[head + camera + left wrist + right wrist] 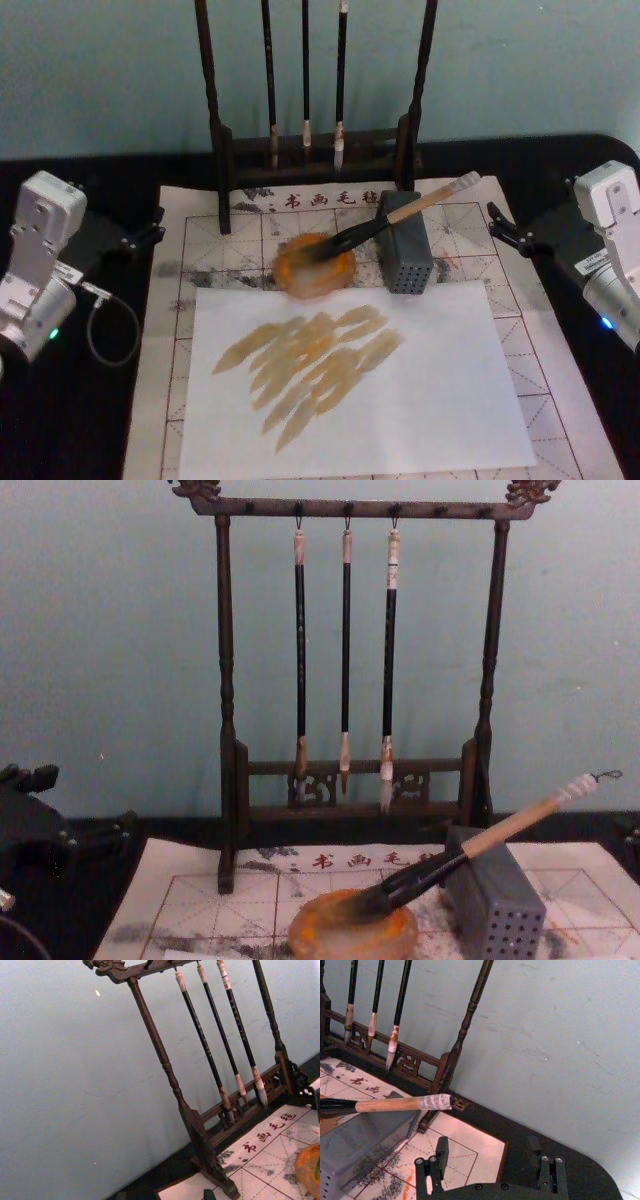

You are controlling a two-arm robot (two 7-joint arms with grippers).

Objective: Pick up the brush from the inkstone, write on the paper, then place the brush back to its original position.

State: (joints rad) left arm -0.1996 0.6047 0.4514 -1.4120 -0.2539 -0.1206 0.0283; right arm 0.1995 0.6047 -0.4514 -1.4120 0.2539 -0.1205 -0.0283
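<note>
The brush [400,213] lies slanted, its dark bristles in the round orange-rimmed inkstone [285,272] and its wooden handle [395,1104] propped on a grey perforated block [405,262]. The white wrapped end points to the back right. Inkstone and block stand on the gridded paper [200,250] with red characters along its far edge. My left gripper [152,226] is open, off the paper's left edge, holding nothing. Open and empty too, my right gripper [496,222] sits off the paper's right edge, with its fingers [442,1152] spread wide a short way from the brush's end.
A plain white sheet [400,400] with orange-brown strokes covers the near part of the gridded paper. A dark wooden rack [350,680] with three thin hanging brushes stands behind the inkstone. The table is black and a pale blue wall is close behind.
</note>
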